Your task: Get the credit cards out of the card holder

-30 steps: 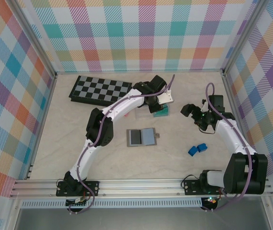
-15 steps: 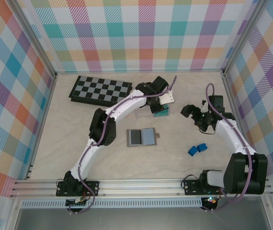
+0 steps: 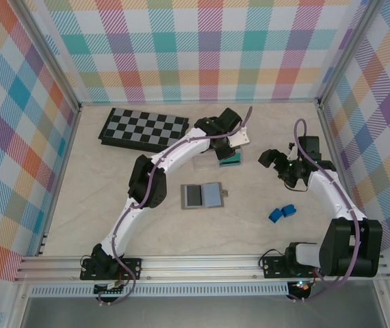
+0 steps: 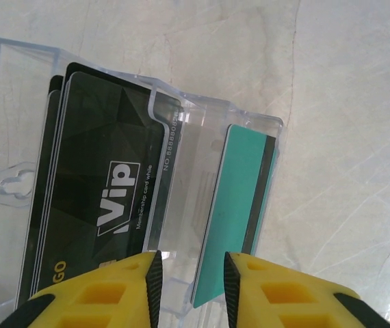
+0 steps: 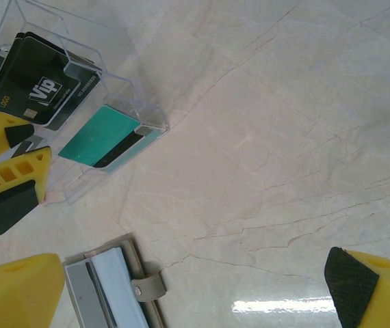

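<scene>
The grey-blue card holder [image 3: 202,196] lies open and flat at the table's middle, and its tab side appears in the right wrist view [image 5: 106,287]. A teal credit card [image 4: 239,205] [image 5: 102,142] rests in a clear plastic box [image 4: 17,102] [image 3: 205,162], beside black credit cards [image 4: 99,198] [image 5: 34,85]. My left gripper [image 4: 192,280] [image 3: 226,156] hovers over the box with its jaws parted. The teal card's near end lies between the pads, which do not pinch it. My right gripper [image 5: 198,287] [image 3: 277,162] stands wide open over bare table, right of the box.
A folded chessboard [image 3: 144,128] lies at the back left. A small blue object [image 3: 282,212] sits near the right arm. Checked walls close in the table on three sides.
The left gripper's jaws have opened over the teal card, which still lies in the clear box. The right arm has not moved.
</scene>
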